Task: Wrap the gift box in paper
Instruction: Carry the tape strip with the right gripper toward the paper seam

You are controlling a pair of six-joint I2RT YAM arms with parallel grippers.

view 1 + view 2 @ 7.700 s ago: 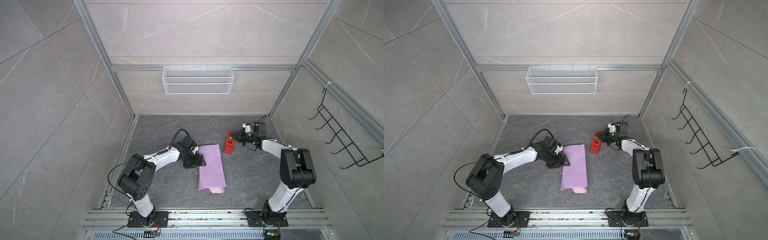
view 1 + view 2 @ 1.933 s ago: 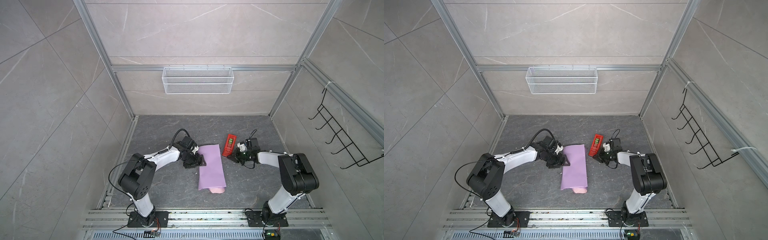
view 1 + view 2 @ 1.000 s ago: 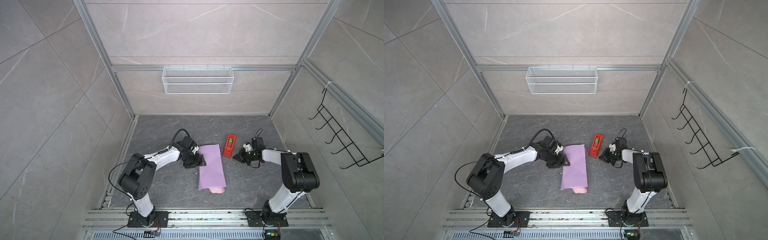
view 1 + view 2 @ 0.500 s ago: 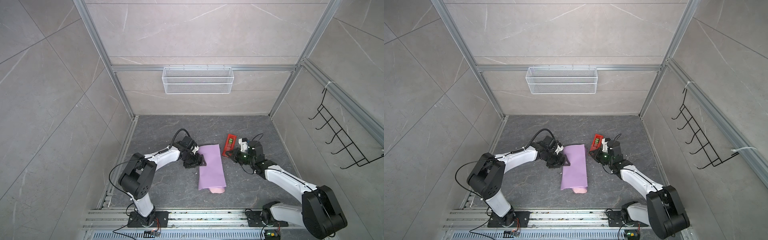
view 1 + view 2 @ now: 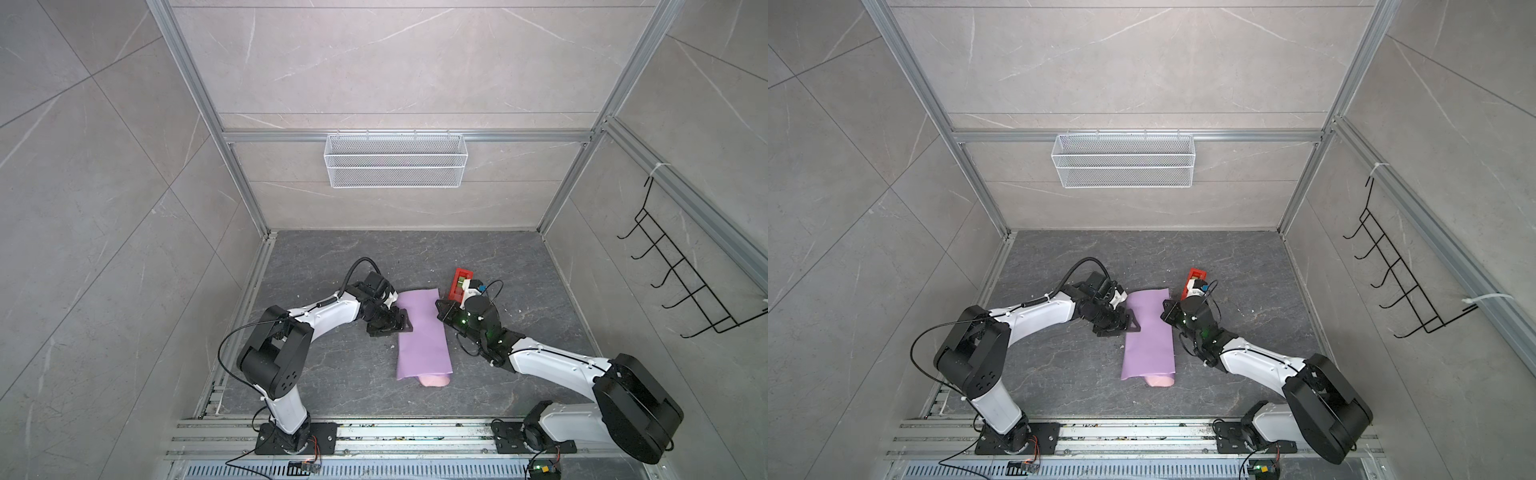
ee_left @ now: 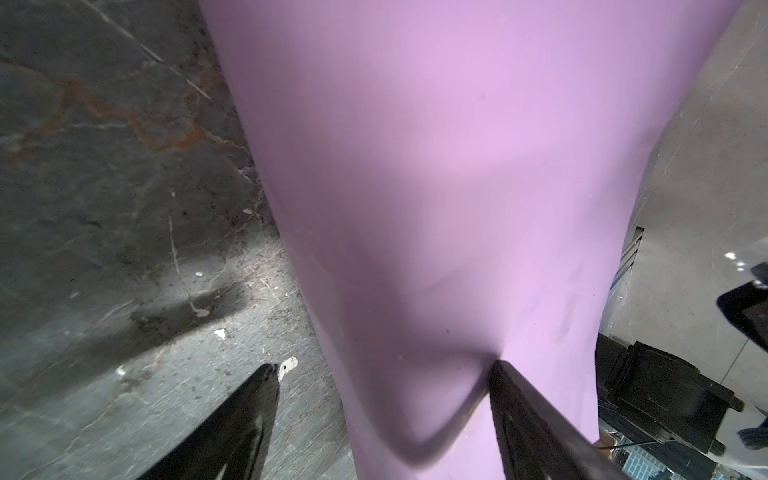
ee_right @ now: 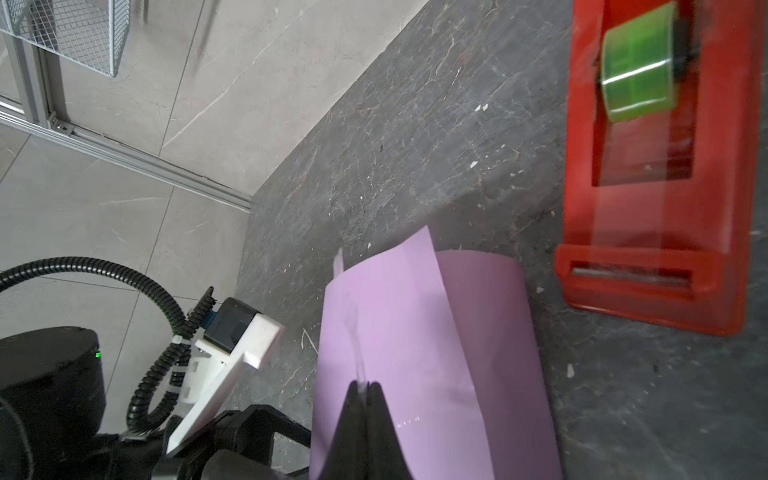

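Now, top views: the right claw is sitting at the right edge of the paper, up at its far end, near the red tape dispenser. 1 second ago it was working beside that dispenser, clear of the sheet, so it has just swung across. The left claw has not moved and is pressing on the paper's left side near the far end. The paper is lying as a long lilac wrap in the middle of the surface, with its pink underside poking out at the near end. The gift box is not showing anywhere; presumably it is sitting inside the wrap. Both top views are agreeing on all this.

Left wrist: the left claw is standing spread, 1 finger denting the lilac sheet, the other resting on the bare surface beside it. It is holding down, not gripping.

Right wrist: the right claw is pressed together, and a thin clear tape strip seems to be running from its tips over the lilac top. I am judging that it is pinching tape, but this is hard to be certain of. The dispenser with its green roll is lying just beside the paper.

Meaning: the tape fetch is looking done, sticking the wrap down is the step in hand, and the ends are looking unfolded.
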